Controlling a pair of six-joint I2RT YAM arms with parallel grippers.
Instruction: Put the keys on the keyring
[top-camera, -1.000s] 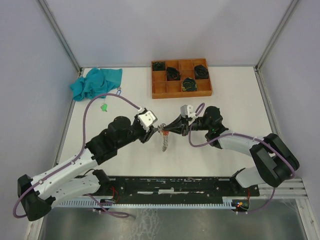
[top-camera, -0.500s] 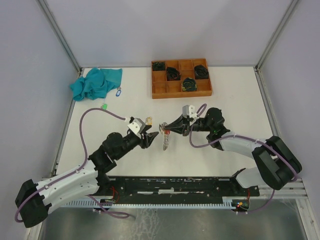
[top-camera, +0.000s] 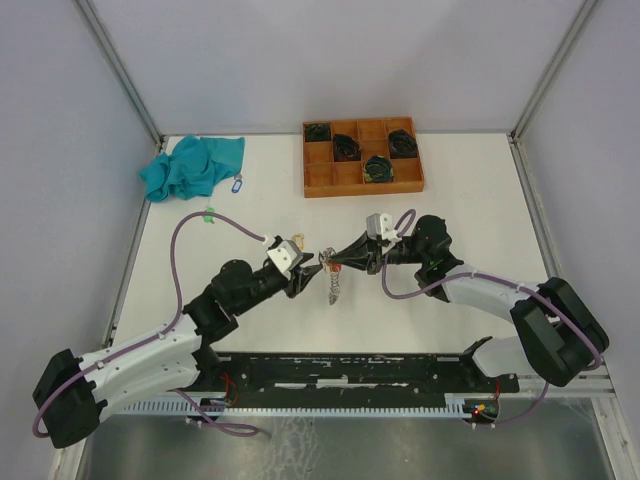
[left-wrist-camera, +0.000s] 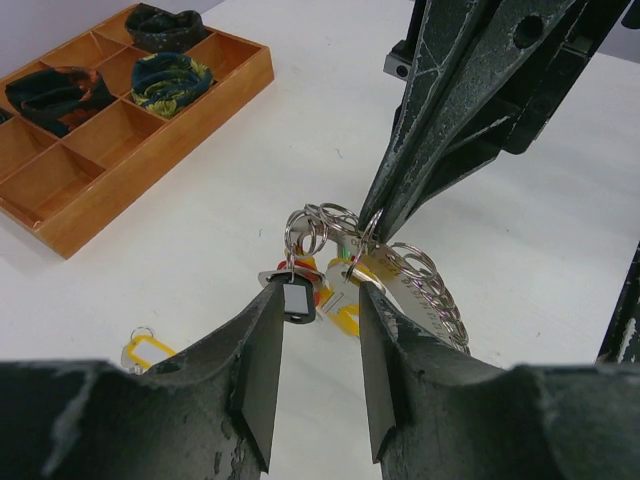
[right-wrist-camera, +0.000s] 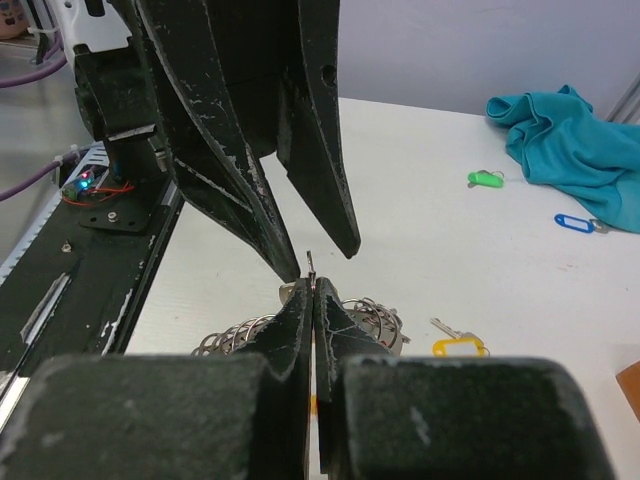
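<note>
The keyring bundle (top-camera: 331, 280), several linked metal rings with a black fob and a yellow tag, hangs in the air between both grippers. My right gripper (top-camera: 330, 258) is shut on one thin ring at its top, which shows in the right wrist view (right-wrist-camera: 312, 262). My left gripper (top-camera: 303, 272) is open just left of the bundle. In the left wrist view its jaws (left-wrist-camera: 320, 295) flank the black fob (left-wrist-camera: 297, 298) without closing on it. A yellow-tagged key (top-camera: 297, 241) lies loose on the table and shows in the right wrist view (right-wrist-camera: 455, 346). A green-tagged key (top-camera: 208, 214) and a blue-tagged key (top-camera: 237, 184) lie at far left.
A wooden compartment tray (top-camera: 320, 178) with black coiled bundles stands at the back centre. A teal cloth (top-camera: 195, 165) is bunched at the back left. A black rail runs along the near table edge (top-camera: 350, 368).
My left gripper drew back from the bundle and has now edged toward it again, open. The yellow-tagged key now lies uncovered beside it. My right gripper has hardly moved.
</note>
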